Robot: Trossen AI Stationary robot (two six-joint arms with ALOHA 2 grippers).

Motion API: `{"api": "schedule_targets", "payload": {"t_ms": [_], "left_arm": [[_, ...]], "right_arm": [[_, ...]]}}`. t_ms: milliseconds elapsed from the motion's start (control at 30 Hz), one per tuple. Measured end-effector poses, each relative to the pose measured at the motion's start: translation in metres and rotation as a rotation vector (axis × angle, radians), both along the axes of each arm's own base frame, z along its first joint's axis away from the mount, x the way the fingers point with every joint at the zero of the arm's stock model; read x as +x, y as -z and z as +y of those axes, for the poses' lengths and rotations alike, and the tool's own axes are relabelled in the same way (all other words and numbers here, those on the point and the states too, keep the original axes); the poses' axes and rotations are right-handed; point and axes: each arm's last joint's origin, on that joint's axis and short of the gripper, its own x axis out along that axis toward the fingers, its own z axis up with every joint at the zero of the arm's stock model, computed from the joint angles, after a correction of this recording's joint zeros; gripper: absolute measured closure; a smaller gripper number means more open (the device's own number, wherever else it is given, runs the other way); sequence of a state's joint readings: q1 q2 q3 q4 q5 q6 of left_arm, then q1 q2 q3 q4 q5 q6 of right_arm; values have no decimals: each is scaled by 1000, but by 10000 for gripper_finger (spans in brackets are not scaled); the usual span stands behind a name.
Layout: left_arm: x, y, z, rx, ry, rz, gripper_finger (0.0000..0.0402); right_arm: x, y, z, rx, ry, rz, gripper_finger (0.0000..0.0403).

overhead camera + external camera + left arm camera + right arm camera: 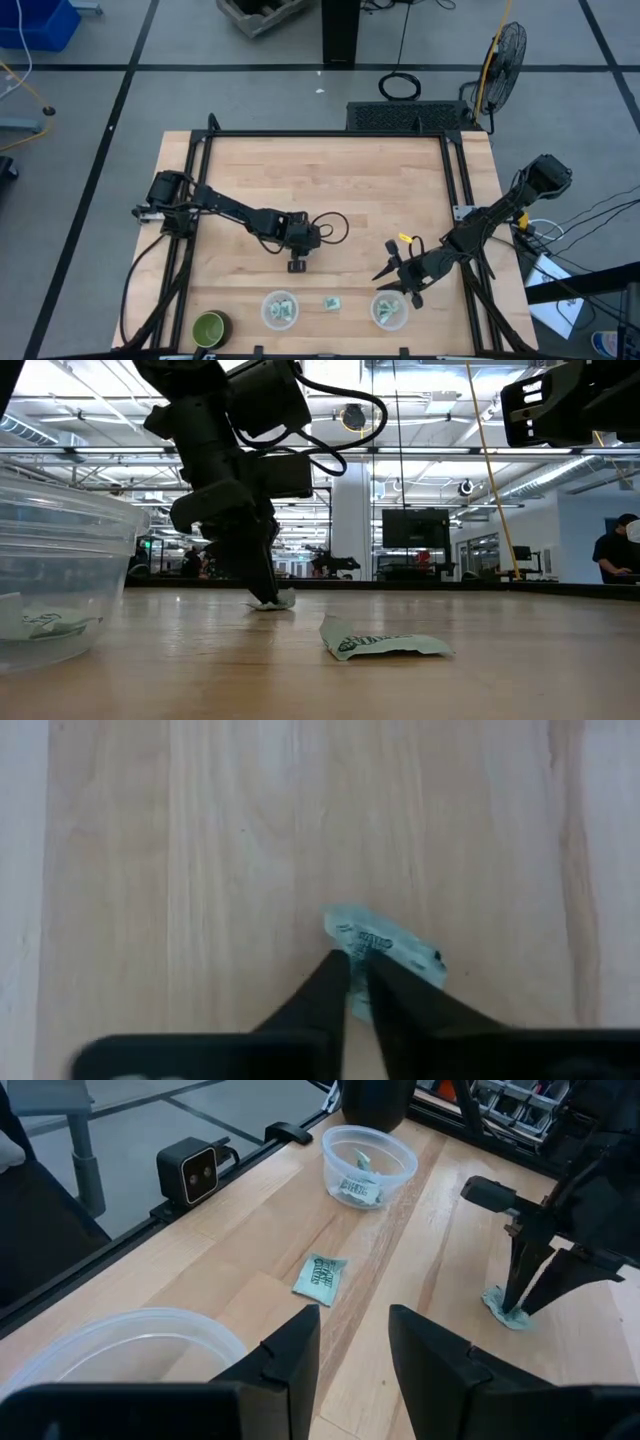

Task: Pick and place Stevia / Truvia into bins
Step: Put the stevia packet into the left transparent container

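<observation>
My left gripper (297,264) stands near the table's middle, pointing steeply down, shut on a crumpled pale green Stevia packet (388,948) that lies on the wood. A second packet (331,303) lies flat between the two bins. The left bin (280,308) and the right bin (388,310) stand near the front edge, each with packets inside. My right gripper (355,1342) hovers open above and just behind the right bin, with nothing between its fingers. My left gripper pinches the packet's near edge (357,982) between its two fingertips. The fingers come from above, slanting down. The packet (277,602) rests on the table, its paper buckled up at the fingertips.
A round green cup (210,326) stands at the front left corner. A small black camera (195,1170) sits at the front edge. Black rails (330,134) frame the tabletop. Bare wood stretches across the far half of the table.
</observation>
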State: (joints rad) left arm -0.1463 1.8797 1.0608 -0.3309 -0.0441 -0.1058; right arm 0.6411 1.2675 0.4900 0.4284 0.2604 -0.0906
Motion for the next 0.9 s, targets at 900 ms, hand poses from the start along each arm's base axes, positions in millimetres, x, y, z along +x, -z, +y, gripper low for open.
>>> {"api": "schedule_targets", "payload": {"t_ms": [900], "left_arm": [[-67, -72, -131, -346, 100, 9, 395]], "right_arm": [[0, 2, 0, -13, -1, 15, 287]]}}
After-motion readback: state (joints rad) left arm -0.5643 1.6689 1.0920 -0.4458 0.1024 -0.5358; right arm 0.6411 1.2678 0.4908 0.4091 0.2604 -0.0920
